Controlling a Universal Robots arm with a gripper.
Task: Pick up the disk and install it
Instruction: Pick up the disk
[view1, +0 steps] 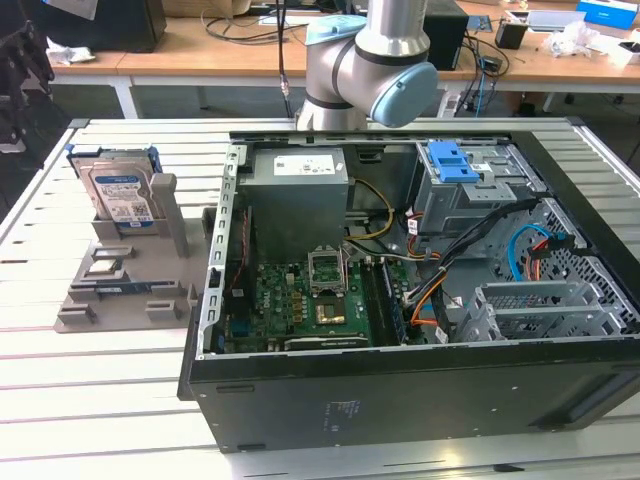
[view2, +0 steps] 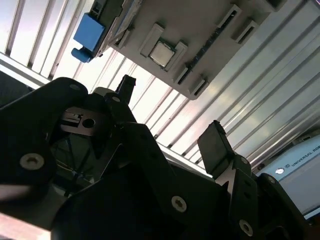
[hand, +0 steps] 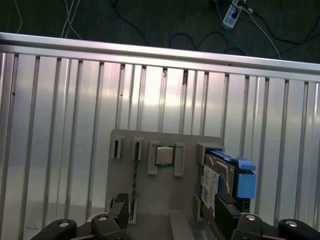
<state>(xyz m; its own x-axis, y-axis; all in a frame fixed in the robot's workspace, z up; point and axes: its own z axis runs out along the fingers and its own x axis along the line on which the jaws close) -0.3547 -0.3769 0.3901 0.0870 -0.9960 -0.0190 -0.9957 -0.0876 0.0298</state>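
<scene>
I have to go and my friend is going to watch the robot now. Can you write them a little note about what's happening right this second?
Gripper: fingers open, holding nothing. It hovers above the grey holder and looks clear of the disk.
Disk: standing on edge in a slot of that holder, on the slatted table at the exterior view's left, outside the open computer case.
Done: nothing that shows; the disk is not picked up yet.
Left: the pick-up and the install, both.
</scene>
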